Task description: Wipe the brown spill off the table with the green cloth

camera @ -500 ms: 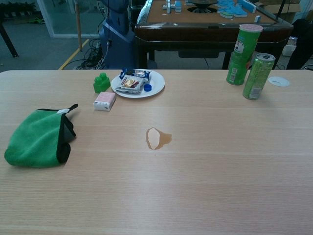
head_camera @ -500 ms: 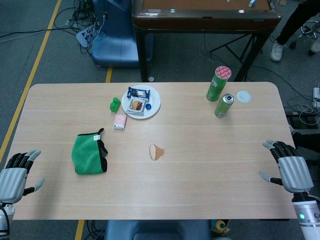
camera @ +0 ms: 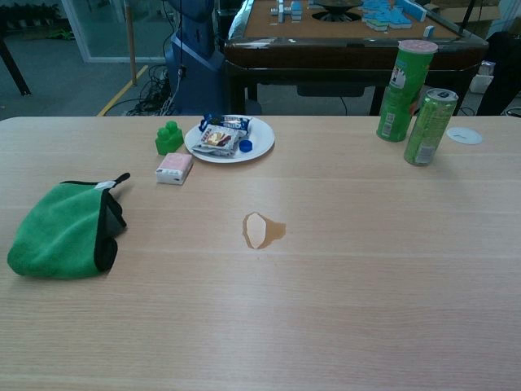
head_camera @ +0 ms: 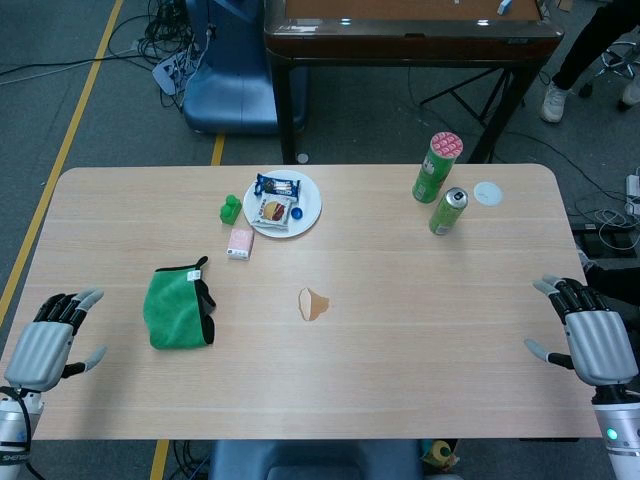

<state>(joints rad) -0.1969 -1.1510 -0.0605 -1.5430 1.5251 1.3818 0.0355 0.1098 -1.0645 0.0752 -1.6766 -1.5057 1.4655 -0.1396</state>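
The main risk, as I judge it, is a poor grasp on the folded green microfibre cloth with black edging point(head_camera: 178, 307): it lies bunched and soft, so fingers closing on only the top fold could lift 1 layer and drag the rest, leaving too little pad to wipe with. A second risk is the sweep itself; the small brown liquid spill point(head_camera: 313, 304) is thin and could smear wider across the pale wooden worktop point(head_camera: 420, 350) instead of being soaked up. A reach that runs long could also nudge the small pink box point(head_camera: 240, 242) just beyond the cloth.

The cloth sits on the left half of the worktop, well apart from the spill, which lies near the middle. The left hand point(head_camera: 47, 343) hovers at the near left edge, fingers spread and holding nothing, with the cloth near it, further in toward the centre. The right hand point(head_camera: 592, 338) is at the far right edge, also released and empty, well apart from both cloth and spill. The chest view shows neither hand.
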